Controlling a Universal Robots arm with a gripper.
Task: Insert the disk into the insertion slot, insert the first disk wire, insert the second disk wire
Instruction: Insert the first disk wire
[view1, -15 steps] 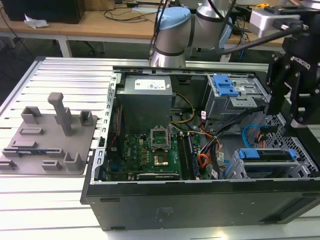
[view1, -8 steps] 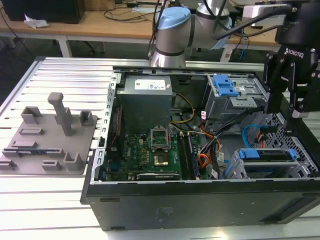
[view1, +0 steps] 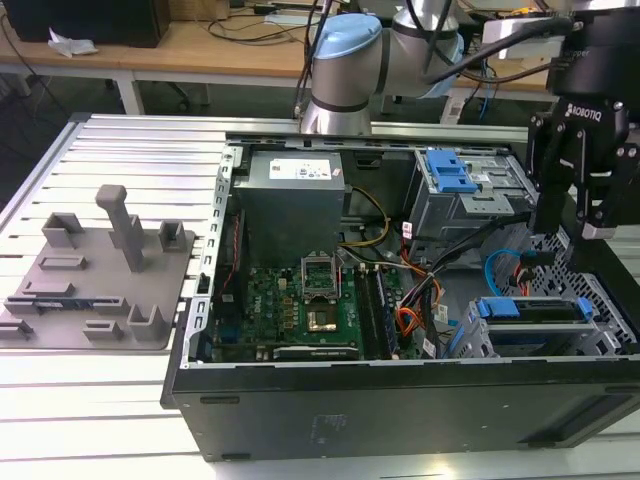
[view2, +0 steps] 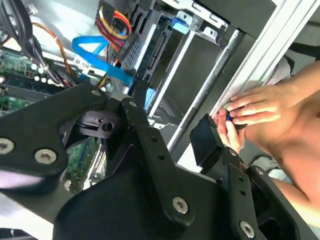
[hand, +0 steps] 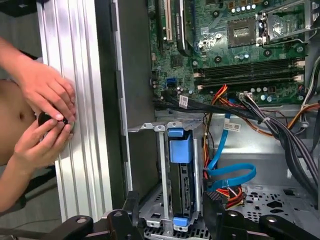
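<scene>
The disk (view1: 530, 308), silver in a bright blue caddy, lies inside the insertion slot (view1: 600, 345), the low grey perforated cage at the case's front right in the exterior view. In the first wrist view the disk (hand: 181, 170) sits between the cage rails. My gripper (view1: 573, 228) hangs open and empty above the cage's far side. The second disk wire (hand: 231, 175), a light-blue flat cable, loops beside the disk. The first disk wire (hand: 229, 194), red and orange strands, lies just under that loop. I cannot tell whether either plug is seated.
A taller grey bay with a blue latch (view1: 450, 170) stands behind the cage. The motherboard (view1: 300, 300) and power supply (view1: 290, 195) fill the case's left part. A grey fixture plate (view1: 95, 280) lies outside. A person's hands (hand: 45, 115) hold something small over the table rail.
</scene>
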